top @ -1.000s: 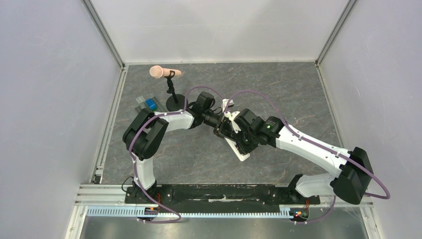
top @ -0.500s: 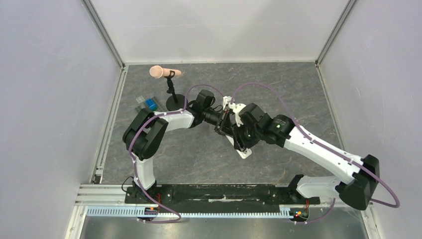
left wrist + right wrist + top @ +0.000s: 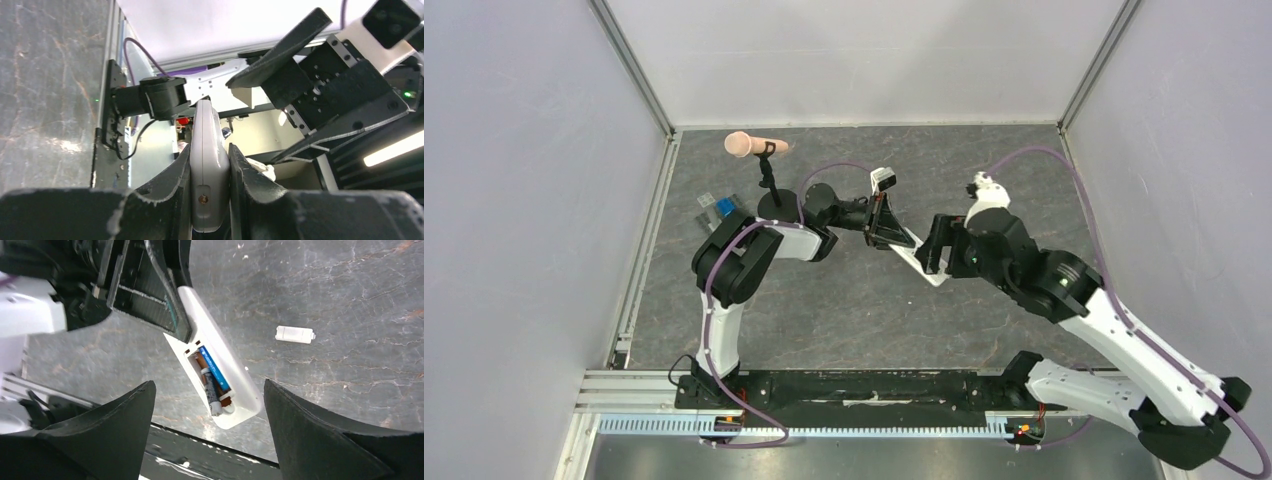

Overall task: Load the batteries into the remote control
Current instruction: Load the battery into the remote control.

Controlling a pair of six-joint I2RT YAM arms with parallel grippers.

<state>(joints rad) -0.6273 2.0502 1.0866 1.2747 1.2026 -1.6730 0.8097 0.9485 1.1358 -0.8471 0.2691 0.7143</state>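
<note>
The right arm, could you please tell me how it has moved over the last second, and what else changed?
The right tool has drawn back to the right, off the remote, and hangs open beside it. Both batteries sit in the open compartment. The left tool stays shut on the remote, turned a little. The microphone and the loose white cover on the table did not visibly move.

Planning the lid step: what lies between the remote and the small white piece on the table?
Only bare tabletop separates the remote control from the white piece, per the right wrist view.
</note>
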